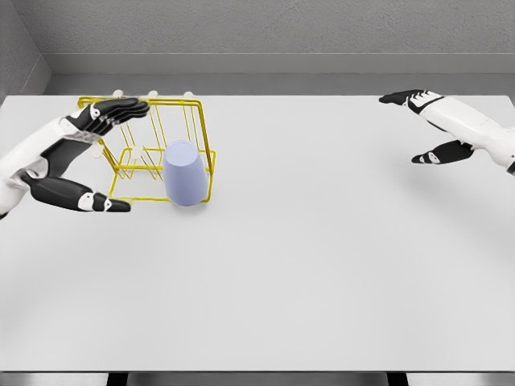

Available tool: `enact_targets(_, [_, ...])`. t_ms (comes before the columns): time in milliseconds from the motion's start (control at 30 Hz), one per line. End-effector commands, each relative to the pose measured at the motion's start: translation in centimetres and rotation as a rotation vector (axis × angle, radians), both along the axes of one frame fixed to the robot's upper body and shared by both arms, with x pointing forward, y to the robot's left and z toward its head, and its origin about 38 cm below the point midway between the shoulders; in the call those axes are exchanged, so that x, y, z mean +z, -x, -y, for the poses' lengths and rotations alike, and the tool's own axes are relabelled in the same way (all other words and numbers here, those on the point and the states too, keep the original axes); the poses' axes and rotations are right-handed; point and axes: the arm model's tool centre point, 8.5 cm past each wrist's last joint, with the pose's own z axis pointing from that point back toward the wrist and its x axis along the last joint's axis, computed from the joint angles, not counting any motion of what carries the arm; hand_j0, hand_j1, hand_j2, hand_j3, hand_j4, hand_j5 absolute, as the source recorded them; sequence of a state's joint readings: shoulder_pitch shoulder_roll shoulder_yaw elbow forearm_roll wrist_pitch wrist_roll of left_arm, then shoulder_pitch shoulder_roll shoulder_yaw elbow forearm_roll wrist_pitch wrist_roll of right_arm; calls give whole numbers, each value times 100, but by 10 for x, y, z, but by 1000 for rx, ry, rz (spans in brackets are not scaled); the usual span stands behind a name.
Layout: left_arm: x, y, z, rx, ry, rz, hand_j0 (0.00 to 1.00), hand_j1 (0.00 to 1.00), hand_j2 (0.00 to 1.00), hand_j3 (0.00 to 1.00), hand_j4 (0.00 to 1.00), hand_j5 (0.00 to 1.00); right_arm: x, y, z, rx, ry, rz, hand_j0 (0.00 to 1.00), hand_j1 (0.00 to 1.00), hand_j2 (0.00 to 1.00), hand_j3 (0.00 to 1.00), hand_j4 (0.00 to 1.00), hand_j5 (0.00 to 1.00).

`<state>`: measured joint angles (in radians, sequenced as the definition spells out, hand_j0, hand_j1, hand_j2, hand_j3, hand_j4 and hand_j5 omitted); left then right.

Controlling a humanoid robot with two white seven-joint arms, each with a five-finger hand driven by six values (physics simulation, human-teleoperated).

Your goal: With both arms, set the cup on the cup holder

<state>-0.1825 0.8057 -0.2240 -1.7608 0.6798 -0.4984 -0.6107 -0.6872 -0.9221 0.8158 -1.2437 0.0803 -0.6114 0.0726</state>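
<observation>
A pale lilac cup (183, 173) stands upside down at the front right corner of the yellow wire cup holder (201, 121), at the table's left. Whether it sits on a peg or rests against the frame I cannot tell. My left hand (109, 157) is open beside the rack's left end, its fingers (113, 112) stretched over the rack's top rail and its thumb (96, 201) low in front. It does not touch the cup. My right hand (418, 125) is open far to the right, holding nothing.
The white table (322, 265) spreads out toward me, with a grey wall behind it. White peg tips (151, 94) show along the rack's far side.
</observation>
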Motion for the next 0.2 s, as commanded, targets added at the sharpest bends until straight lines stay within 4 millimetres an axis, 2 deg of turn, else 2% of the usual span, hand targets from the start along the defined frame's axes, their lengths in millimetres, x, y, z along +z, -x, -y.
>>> enact_targets(0, [-5, 8, 5, -50, -15, 34, 100, 100, 100, 100, 100, 100, 1, 0, 1, -3, -6, 1, 100, 100, 100, 100, 100, 100])
enact_targets(33, [-7, 9, 6, -53, -13, 28, 100, 100, 100, 100, 100, 100, 1, 0, 1, -3, -6, 1, 100, 100, 100, 100, 100, 100])
enact_targets(67, [-18, 11, 15, -85, -25, -2, 100, 100, 100, 100, 100, 100, 1, 0, 1, -3, -6, 1, 100, 100, 100, 100, 100, 100])
enact_targets(167, [-28, 13, 24, -101, -133, 33, 100, 100, 100, 100, 100, 100, 2, 0, 1, -4, -6, 3, 100, 100, 100, 100, 100, 100])
